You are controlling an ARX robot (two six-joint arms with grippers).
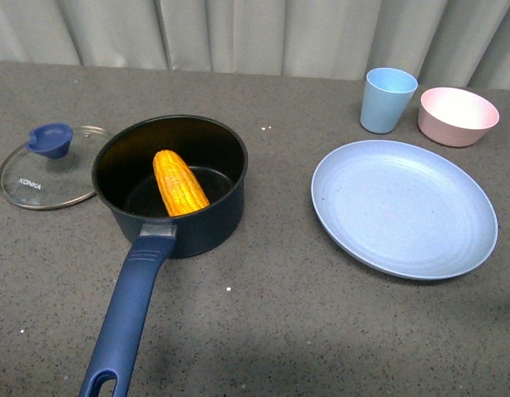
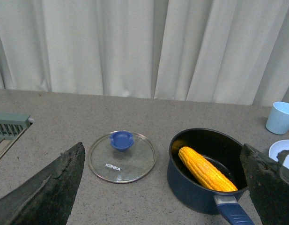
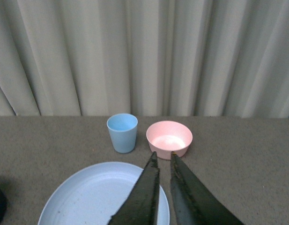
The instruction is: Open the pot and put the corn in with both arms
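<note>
Grey speckled countertop (image 1: 321, 331) before pale pleated curtains (image 1: 263, 33), evenly lit.

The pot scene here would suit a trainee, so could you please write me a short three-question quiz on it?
1. True or false: the corn lies inside the pot.
2. Where is the glass lid? A) on the pot B) flat on the table beside the pot, knob up C) on the blue plate
3. Fill in: in the wrist views, the left tool is ___ and the right tool is nearly ___.

Key
1. True; it leans against the pot's inner wall.
2. B; it lies on the side away from the plate.
3. Open; shut. Neither holds anything.
</note>
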